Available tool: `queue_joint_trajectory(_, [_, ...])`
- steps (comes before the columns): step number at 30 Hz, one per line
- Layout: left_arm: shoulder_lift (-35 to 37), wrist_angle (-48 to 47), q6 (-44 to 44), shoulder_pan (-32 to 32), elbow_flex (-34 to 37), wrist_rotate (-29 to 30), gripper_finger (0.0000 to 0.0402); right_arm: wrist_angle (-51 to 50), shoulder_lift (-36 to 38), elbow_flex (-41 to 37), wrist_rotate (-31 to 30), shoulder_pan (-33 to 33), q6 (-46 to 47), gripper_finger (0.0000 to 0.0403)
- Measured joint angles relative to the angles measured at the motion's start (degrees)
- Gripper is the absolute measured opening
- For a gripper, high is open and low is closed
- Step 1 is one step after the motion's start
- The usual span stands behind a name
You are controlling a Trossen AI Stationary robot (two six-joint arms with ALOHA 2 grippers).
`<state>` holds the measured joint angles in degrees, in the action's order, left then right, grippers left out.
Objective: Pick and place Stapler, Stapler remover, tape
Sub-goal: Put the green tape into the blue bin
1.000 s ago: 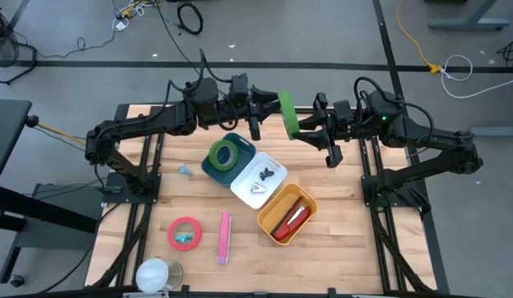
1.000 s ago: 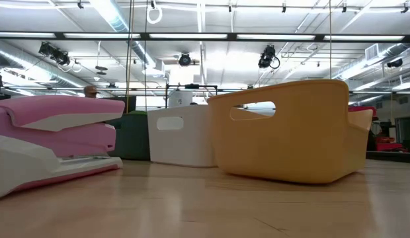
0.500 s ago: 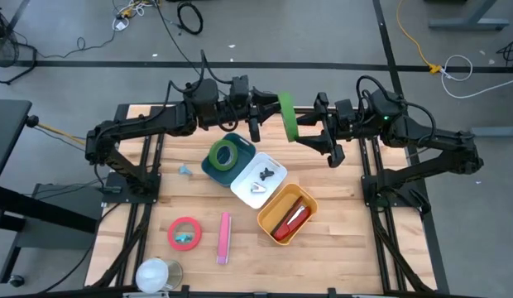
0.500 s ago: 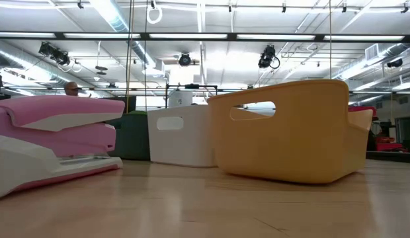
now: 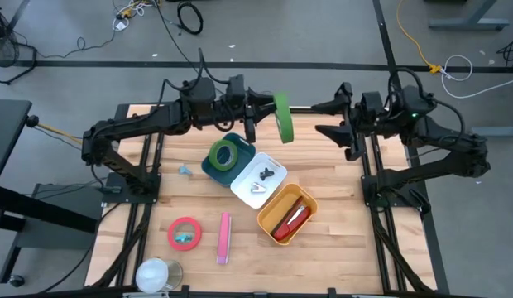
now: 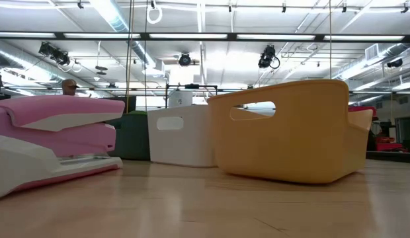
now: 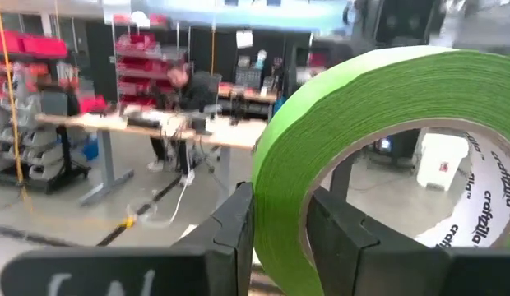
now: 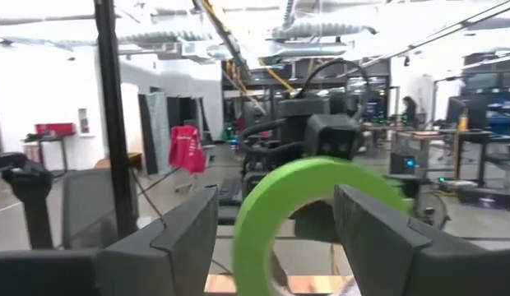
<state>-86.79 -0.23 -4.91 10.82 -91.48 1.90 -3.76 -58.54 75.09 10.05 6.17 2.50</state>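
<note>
L gripper (image 5: 265,117) jaws hold tape (image 5: 283,117); grip prob. partial.

A green tape roll (image 5: 282,117) is held on edge above the table's far edge by the left gripper (image 5: 266,117); the right gripper (image 5: 329,120), fingers spread, is set apart to its right. Three bins are ranged diagonally on the wooden table (image 5: 339,240): a dark green bin (image 5: 208,169) with a tape roll, a white bin (image 5: 242,194) with small items, a yellow bin (image 5: 269,218) with a red stapler. A red tape roll (image 5: 184,233), a pink stapler (image 5: 223,237) and a clear round object (image 5: 158,274) are placed near the front.

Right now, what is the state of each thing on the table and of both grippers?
Left gripper: shut on the green tape, held in the air.
Right gripper: open, empty, apart from the tape.
Green bin: holds a tape roll.
White bin: holds small items.
Yellow bin: holds a red item.
Pink stapler: lying on the table.
</note>
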Motion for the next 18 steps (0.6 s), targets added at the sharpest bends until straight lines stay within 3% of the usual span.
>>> queue_joint_trajectory(9, [1.7,-4.9,0.0,0.3,0.0,0.9,0.0099,-1.4,0.5,0.0,-0.6,0.0,0.0,0.0237])
queue_joint_trajectory(18, [1.8,-18.8,-2.0,0.2,0.0,1.5,0.0099,-5.4,0.5,0.0,-0.6,0.0,-0.1,0.0218])
